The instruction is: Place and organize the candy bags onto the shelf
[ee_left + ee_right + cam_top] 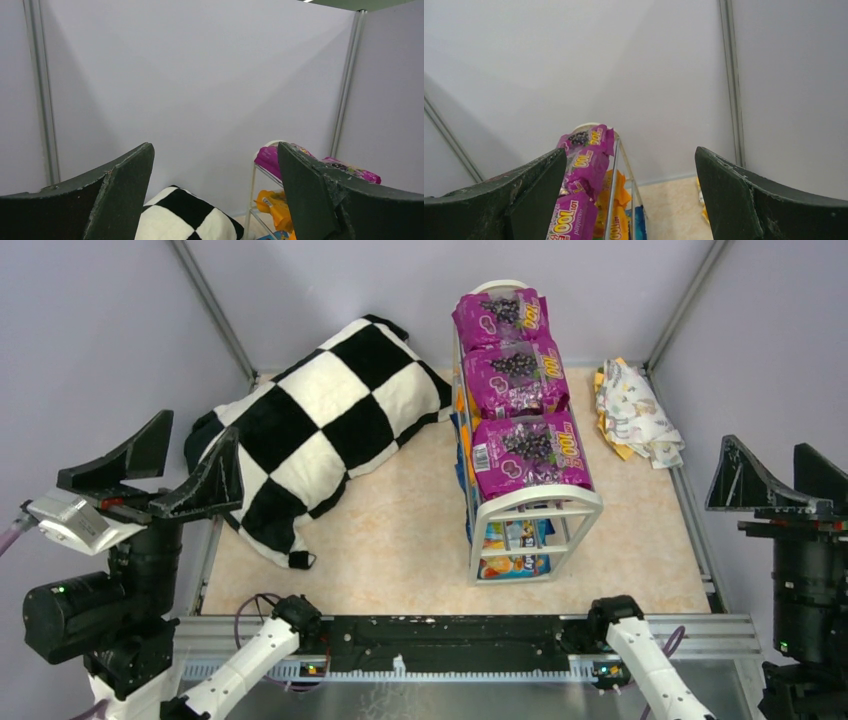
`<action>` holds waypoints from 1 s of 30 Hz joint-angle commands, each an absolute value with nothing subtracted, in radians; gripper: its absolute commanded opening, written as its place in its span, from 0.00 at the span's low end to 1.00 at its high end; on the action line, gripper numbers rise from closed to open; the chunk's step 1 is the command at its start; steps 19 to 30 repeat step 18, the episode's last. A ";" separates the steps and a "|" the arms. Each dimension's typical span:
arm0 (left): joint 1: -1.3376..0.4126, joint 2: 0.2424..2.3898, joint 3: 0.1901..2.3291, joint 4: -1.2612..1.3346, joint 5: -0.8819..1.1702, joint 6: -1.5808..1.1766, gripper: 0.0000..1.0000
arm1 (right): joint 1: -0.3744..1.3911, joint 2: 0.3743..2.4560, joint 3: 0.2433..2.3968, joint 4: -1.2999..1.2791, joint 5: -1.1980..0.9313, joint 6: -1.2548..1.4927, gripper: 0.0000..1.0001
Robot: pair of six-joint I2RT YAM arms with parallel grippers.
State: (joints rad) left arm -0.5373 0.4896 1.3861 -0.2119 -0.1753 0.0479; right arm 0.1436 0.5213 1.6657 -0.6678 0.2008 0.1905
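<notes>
The white wire shelf [535,502] stands in the middle of the table, running front to back. Three purple candy bags [520,375] lie in a row on its top tier. Orange bags [616,202] fill the tier below, and blue bags [512,550] sit on the bottom tier. My left gripper [185,460] is raised at the near left, open and empty, well away from the shelf [262,192]. My right gripper [785,475] is raised at the near right, also open and empty; its wrist view looks along the shelf [616,175] from above.
A black-and-white checkered pillow [320,420] lies left of the shelf, reaching to the left wall. A crumpled patterned cloth [635,415] lies at the back right. Bare beige tabletop [400,530] lies between pillow and shelf. Grey walls enclose the table.
</notes>
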 commanded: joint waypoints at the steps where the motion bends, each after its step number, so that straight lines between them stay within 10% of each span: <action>1: -0.537 0.532 1.417 -0.194 -0.218 0.088 0.99 | 0.172 0.517 1.630 -0.609 0.221 0.138 0.99; 30: -0.536 0.547 1.373 -0.168 -0.293 0.139 0.99 | 0.220 0.528 1.530 -0.515 0.226 0.080 0.99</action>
